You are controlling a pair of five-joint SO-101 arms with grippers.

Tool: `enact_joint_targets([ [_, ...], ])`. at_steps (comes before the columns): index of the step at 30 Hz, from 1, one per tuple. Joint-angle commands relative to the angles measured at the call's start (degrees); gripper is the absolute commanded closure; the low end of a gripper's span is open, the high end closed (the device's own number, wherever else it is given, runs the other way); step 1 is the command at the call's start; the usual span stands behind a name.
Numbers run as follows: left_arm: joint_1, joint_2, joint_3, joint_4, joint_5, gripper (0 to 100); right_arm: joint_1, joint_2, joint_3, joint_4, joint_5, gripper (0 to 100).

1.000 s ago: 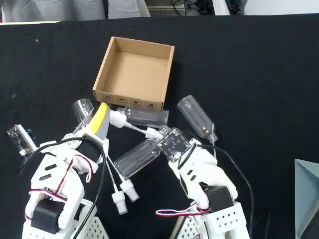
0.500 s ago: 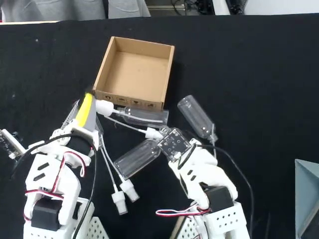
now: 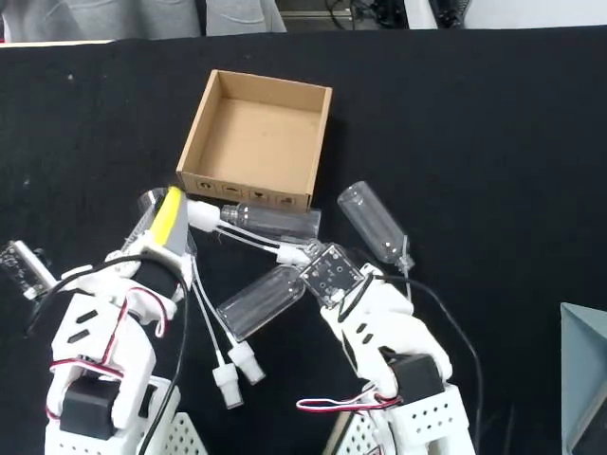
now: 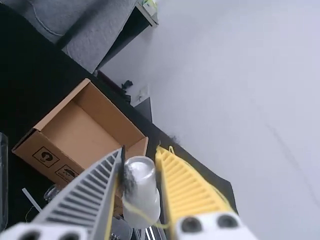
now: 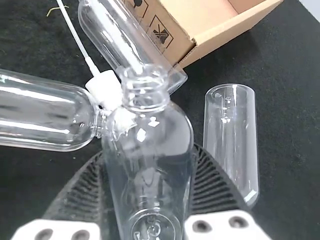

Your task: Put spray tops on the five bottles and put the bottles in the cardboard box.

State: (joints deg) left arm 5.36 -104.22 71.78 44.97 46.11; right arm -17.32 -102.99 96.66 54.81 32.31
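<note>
The left gripper (image 4: pixel 139 152) is clenched on a white spray top (image 4: pixel 141 190), held just in front of the near wall of the cardboard box (image 3: pixel 242 190). The right gripper (image 5: pixel 148 152) grasps a clear bottle (image 5: pixel 150 170) by its body, open neck toward the box. Three more bottles lie close around it, one (image 5: pixel 120 40) just beside the box. Two loose spray tops (image 3: pixel 228 386) (image 3: pixel 246 361) lie between the arms, and the black table (image 3: pixel 493 142) is open to the right.
</note>
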Motion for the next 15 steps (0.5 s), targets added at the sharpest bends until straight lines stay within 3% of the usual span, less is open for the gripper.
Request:
enact_joint_targets([
  [1,4.62,-0.26,-0.66,0.09,-0.44,97,-1.05,-5.85,-0.22,-0.35,0.18,96.9],
  [9,5.67,-0.26,1.36,-1.05,-0.18,97,-1.05,-5.85,-0.22,-0.44,0.18,96.9],
  [15,5.67,-0.26,8.13,-10.20,-0.18,97,-1.23,-5.85,-0.22,-1.85,0.18,97.0],
])
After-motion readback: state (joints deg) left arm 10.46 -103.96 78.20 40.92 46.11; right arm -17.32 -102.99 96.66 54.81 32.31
